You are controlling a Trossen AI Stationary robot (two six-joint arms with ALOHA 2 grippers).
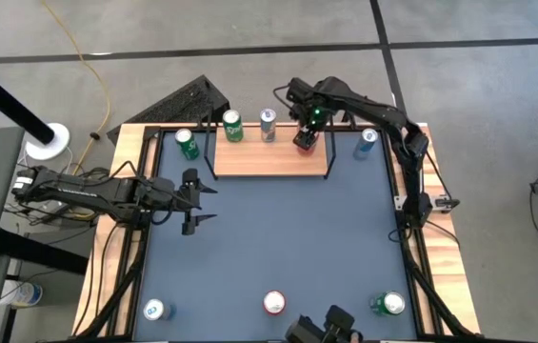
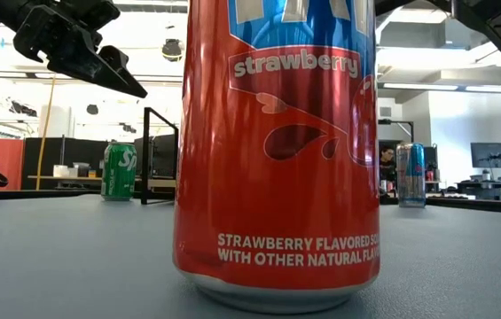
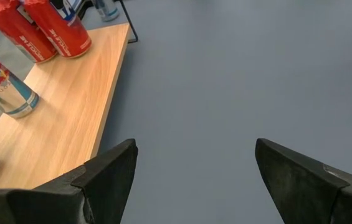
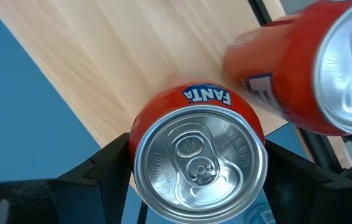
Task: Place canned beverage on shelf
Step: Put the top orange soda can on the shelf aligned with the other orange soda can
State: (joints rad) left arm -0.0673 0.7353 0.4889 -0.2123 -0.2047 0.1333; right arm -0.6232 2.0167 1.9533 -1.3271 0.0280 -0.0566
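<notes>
The left gripper (image 1: pixel 195 200) hangs over the dark grey surface (image 1: pixel 278 238), in front of the left end of the shelf (image 1: pixel 270 162). Its jaws are spread wide and there is nothing between them. In the left wrist view its two dark fingers (image 3: pixel 110 174) stand far apart over bare surface.

A green can (image 1: pixel 187 144) stands on the surface just left of the shelf. The shelf is a light-wood board at the far side of the surface, and its long side runs left to right. Another green can (image 1: pixel 233 125) and a silver-blue can (image 1: pixel 268 125) stand upright along its back edge.

The right gripper (image 1: pixel 304 141) is over the right part of the shelf. Its jaws are wide and sit on both sides of a red can (image 4: pixel 197 152). The can stands upright on the board, its long side goes up and down, and its silver top faces the wrist camera. I cannot tell if the jaws press on it or only sit beside it. A second red can (image 4: pixel 300 74) stands just beside it on the board.

A blue can (image 1: pixel 368 141) stands on the surface to the right of the shelf. Near the front edge stand a pale can (image 1: pixel 154 310), a red strawberry can (image 1: pixel 274 303) and a green can at the right (image 1: pixel 389 304).
</notes>
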